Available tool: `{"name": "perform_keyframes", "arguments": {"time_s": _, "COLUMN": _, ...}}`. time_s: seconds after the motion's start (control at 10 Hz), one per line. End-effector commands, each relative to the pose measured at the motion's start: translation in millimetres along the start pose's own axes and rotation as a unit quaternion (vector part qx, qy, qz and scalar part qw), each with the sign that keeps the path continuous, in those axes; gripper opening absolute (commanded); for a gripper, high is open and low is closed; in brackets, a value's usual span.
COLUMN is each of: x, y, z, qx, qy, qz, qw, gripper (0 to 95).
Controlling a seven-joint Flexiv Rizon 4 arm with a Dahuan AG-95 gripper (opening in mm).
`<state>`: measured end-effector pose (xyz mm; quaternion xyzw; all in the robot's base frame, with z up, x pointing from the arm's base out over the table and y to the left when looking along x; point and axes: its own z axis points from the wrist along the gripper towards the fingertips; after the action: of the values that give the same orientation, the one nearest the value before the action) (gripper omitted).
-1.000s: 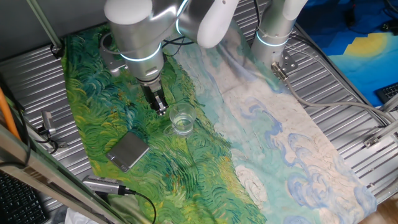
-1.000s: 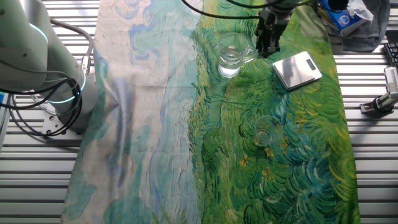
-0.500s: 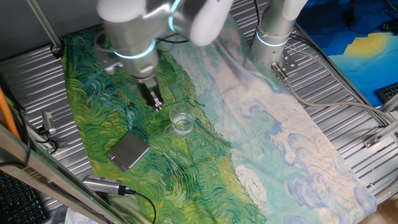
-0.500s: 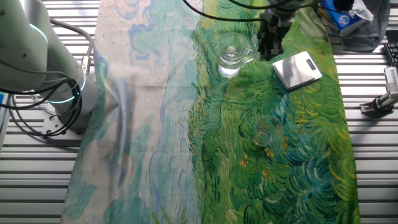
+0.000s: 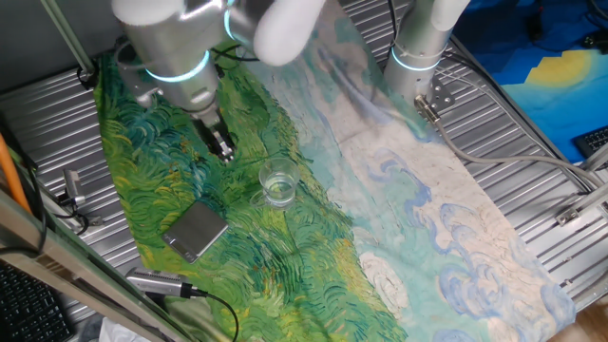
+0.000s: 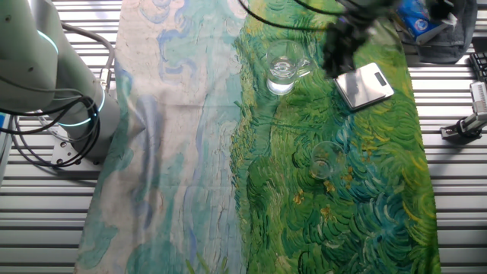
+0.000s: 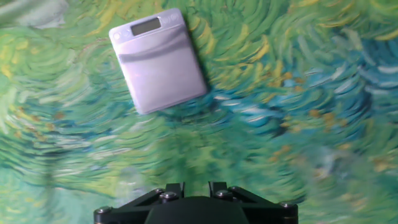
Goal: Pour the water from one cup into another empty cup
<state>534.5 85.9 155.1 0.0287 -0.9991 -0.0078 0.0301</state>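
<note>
A clear glass mug with a handle (image 5: 277, 185) stands on the green painted cloth and holds a little water; it also shows in the other fixed view (image 6: 282, 67). A small short clear glass cup (image 6: 323, 160) stands apart on the cloth, nearer that camera; in the first fixed view the arm hides it. My gripper (image 5: 224, 149) hangs above the cloth to the left of the mug, blurred in the other fixed view (image 6: 335, 59). In the hand view the tips of its fingers show (image 7: 191, 187). They stand a little apart with nothing between them.
A grey flat square scale (image 5: 195, 231) lies on the cloth near the front left, seen too in the other fixed view (image 6: 365, 84) and the hand view (image 7: 158, 59). A second arm's base (image 5: 418, 47) stands at the back. Ribbed metal table (image 5: 532, 142) surrounds the cloth.
The arm and gripper have moved away from the mug's handle, leftward and back in the first fixed view, over the cloth near the scale. The mug, small cup and scale have not moved.
</note>
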Motion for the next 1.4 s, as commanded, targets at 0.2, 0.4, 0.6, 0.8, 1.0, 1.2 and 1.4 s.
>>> {"name": "perform_keyframes", "arguments": {"time_s": 0.2, "x": 6.4, "y": 18.1, "z": 3.5, "qx": 0.0, "qy": 0.002, "qz": 0.013, "qw": 0.9999, "gripper": 19.0}}
{"name": "perform_keyframes", "arguments": {"time_s": 0.4, "x": 4.6, "y": 27.5, "z": -1.9, "qx": 0.0, "qy": 0.007, "qz": 0.023, "qw": 0.9997, "gripper": 19.0}}
{"name": "perform_keyframes", "arguments": {"time_s": 0.6, "x": 4.4, "y": 32.0, "z": -3.8, "qx": 0.0, "qy": 0.008, "qz": 0.023, "qw": 0.9997, "gripper": 19.0}}
{"name": "perform_keyframes", "arguments": {"time_s": 0.8, "x": 4.6, "y": 32.5, "z": -3.2, "qx": 0.001, "qy": 0.008, "qz": 0.021, "qw": 0.9997, "gripper": 19.0}}
{"name": "perform_keyframes", "arguments": {"time_s": 1.0, "x": 5.0, "y": 33.1, "z": -2.7, "qx": 0.003, "qy": 0.009, "qz": 0.02, "qw": 0.9998, "gripper": 19.0}}
{"name": "perform_keyframes", "arguments": {"time_s": 1.2, "x": 6.5, "y": 39.6, "z": -3.2, "qx": -0.004, "qy": 0.002, "qz": 0.019, "qw": 0.9998, "gripper": 19.0}}
{"name": "perform_keyframes", "arguments": {"time_s": 1.4, "x": 9.8, "y": 48.7, "z": 4.1, "qx": -0.003, "qy": -0.003, "qz": 0.024, "qw": 0.9997, "gripper": 19.0}}
